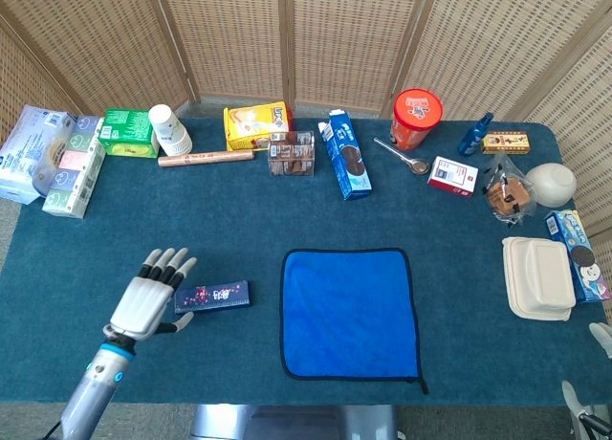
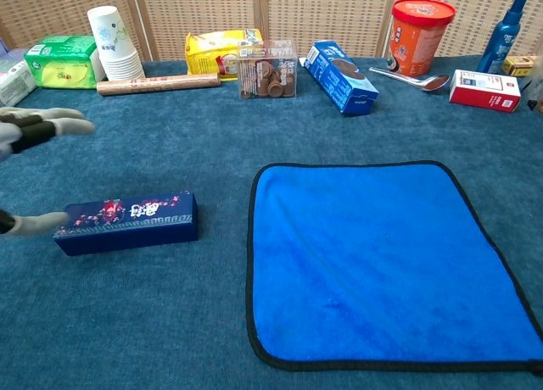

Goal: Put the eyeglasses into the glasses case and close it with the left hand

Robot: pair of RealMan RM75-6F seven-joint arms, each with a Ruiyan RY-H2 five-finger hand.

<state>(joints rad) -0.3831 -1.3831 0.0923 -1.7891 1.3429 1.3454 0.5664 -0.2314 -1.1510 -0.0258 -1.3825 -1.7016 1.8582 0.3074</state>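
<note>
**A:** What covers the desk [image 1: 239,210]?

**B:** A dark teal, carpet-like fabric from edge to edge. Behind it stand woven wicker screen panels [image 1: 287,38] in pale wooden frames.

**A:** And the glasses case?

**B:** The glasses case [image 1: 212,296] is a long dark-blue box with a small printed pattern. It lies flat and closed on the fabric at front left, just left of the blue cloth [image 1: 349,313] but apart from it. I can't see any eyeglasses.

**A:** The left hand?

**B:** The left hand [image 1: 146,297] is just left of the case with its fingers [image 1: 170,264] spread and released, gripping nothing. In the chest view only fingertips show at the left edge, and the thumb tip lies near the case's left end; I can't tell whether it touches.

**A:** The right hand?

**B:** Neither view shows it clearly enough to make out.

**A:** What lines the back?

**B:** From the left: tissue packs [image 1: 57,163], a green packet [image 1: 127,132], stacked paper cups [image 1: 169,128], a brown roll [image 1: 206,158], a yellow bag [image 1: 256,122], a clear box of brown rounds [image 1: 292,153], a blue biscuit carton [image 1: 345,156], a red tub [image 1: 417,117] with a spoon [image 1: 402,157] beside it, a small red-and-white box [image 1: 452,175] and a blue spray bottle [image 1: 475,134].

**A:** And the right edge?

**B:** A white bowl [image 1: 551,184] and a white clamshell container [image 1: 539,276].
</note>
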